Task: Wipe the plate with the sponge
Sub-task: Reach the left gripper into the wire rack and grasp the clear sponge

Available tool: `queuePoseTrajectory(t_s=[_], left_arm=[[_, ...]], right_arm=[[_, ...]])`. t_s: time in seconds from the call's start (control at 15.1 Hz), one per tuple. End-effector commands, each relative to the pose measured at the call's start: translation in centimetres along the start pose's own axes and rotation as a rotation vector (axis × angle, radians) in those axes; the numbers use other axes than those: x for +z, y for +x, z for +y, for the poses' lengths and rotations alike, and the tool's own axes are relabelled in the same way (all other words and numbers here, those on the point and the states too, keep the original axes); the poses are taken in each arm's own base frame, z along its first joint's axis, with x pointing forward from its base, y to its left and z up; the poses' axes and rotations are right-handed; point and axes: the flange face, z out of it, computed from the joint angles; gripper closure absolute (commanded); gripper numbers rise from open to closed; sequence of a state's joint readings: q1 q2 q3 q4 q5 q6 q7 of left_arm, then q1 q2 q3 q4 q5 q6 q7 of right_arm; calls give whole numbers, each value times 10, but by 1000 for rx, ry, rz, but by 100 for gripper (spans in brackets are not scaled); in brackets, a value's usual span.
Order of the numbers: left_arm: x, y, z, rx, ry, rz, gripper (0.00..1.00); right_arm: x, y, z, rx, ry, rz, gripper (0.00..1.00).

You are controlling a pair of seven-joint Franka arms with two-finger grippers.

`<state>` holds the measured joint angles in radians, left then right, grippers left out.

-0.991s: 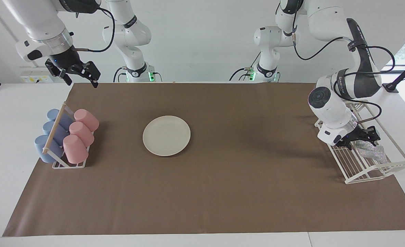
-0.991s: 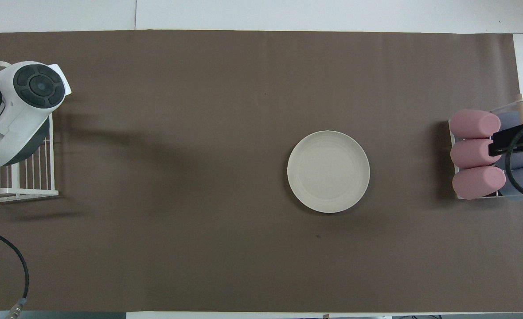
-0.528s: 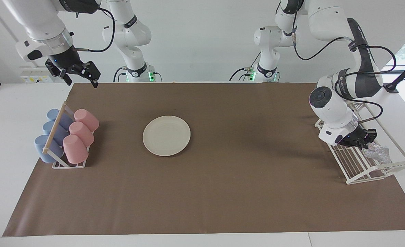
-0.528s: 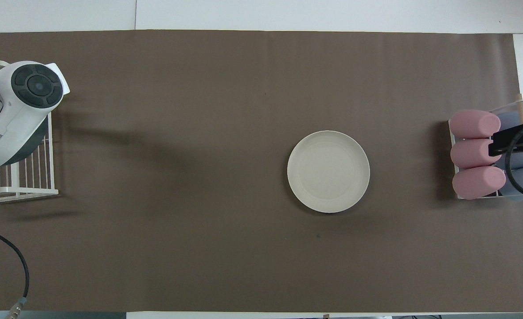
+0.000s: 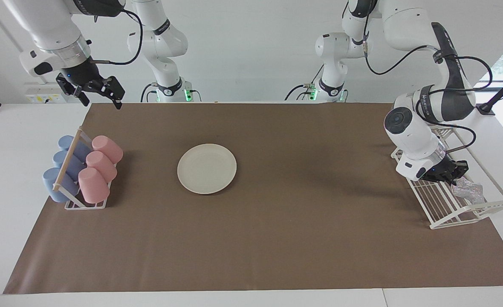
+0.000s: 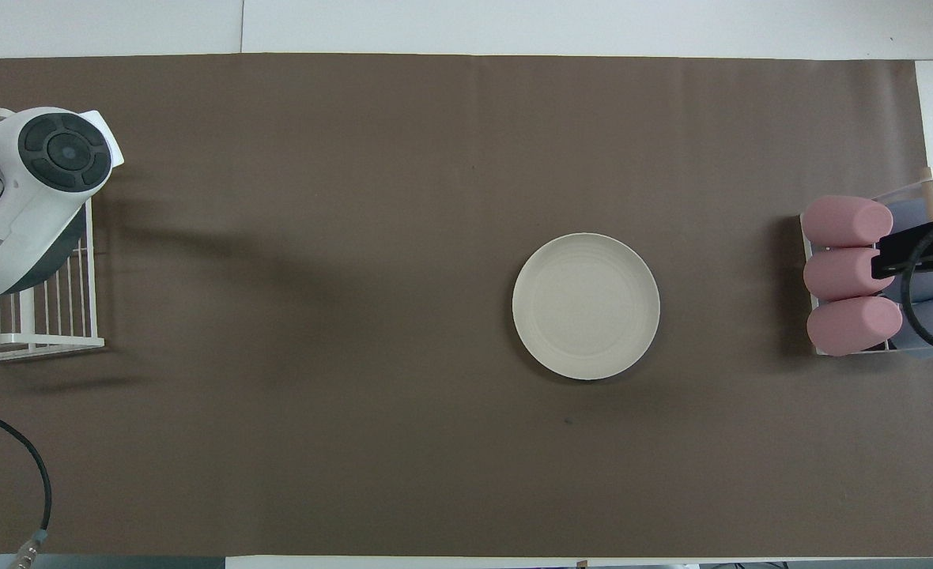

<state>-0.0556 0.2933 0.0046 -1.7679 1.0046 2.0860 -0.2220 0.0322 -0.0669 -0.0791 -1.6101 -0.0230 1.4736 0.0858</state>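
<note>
The cream-white plate (image 5: 206, 168) lies flat on the brown mat, toward the right arm's end of the middle; it also shows in the overhead view (image 6: 586, 306). The silvery glittery sponge (image 5: 469, 190) lies in the white wire rack (image 5: 441, 211) at the left arm's end of the table. My left gripper (image 5: 452, 174) is down in that rack, right at the sponge. In the overhead view the left arm's wrist (image 6: 39, 182) hides both. My right gripper (image 5: 100, 101) is open and empty. It waits, raised above the table edge by the cup rack.
A wire rack (image 5: 85, 204) with three pink cups (image 5: 100, 168) and three blue cups (image 5: 64, 168) lying on their sides stands at the right arm's end; it also shows in the overhead view (image 6: 846, 273). The brown mat (image 5: 277, 238) covers the table.
My left hand has shifted slightly within the wire rack. The sponge now lies a little further toward the table's end. The right arm and the plate have not moved.
</note>
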Motion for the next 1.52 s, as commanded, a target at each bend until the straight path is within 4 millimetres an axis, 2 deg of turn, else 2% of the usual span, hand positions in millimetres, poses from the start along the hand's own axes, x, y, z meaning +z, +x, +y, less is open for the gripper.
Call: queuePoseTrajectory(t_s=[0.0, 0.53, 0.66, 0.73, 0.99, 1.12, 1.32, 1.45], left_arm=[[-6, 5, -13, -12, 28, 13, 100], [-35, 7, -45, 13, 52, -31, 100], [-46, 4, -48, 24, 51, -47, 100], [-55, 3, -56, 9, 26, -56, 100], [-99, -6, -89, -117, -216, -110, 100], [-126, -19, -100, -200, -420, -145, 100], [-149, -34, -100, -266, -708, -194, 100], [-173, -45, -103, -334, -844, -207, 100]], right_arm=[[1, -3, 2, -24, 23, 5, 0], [1, -3, 2, -24, 23, 5, 0], [2, -3, 2, -24, 23, 4, 0], [2, -3, 2, -24, 23, 4, 0], [2, -3, 2, -24, 23, 4, 0], [2, -3, 2, -24, 23, 4, 0], [2, -3, 1, -26, 23, 4, 0], [2, -3, 2, -23, 23, 4, 0]])
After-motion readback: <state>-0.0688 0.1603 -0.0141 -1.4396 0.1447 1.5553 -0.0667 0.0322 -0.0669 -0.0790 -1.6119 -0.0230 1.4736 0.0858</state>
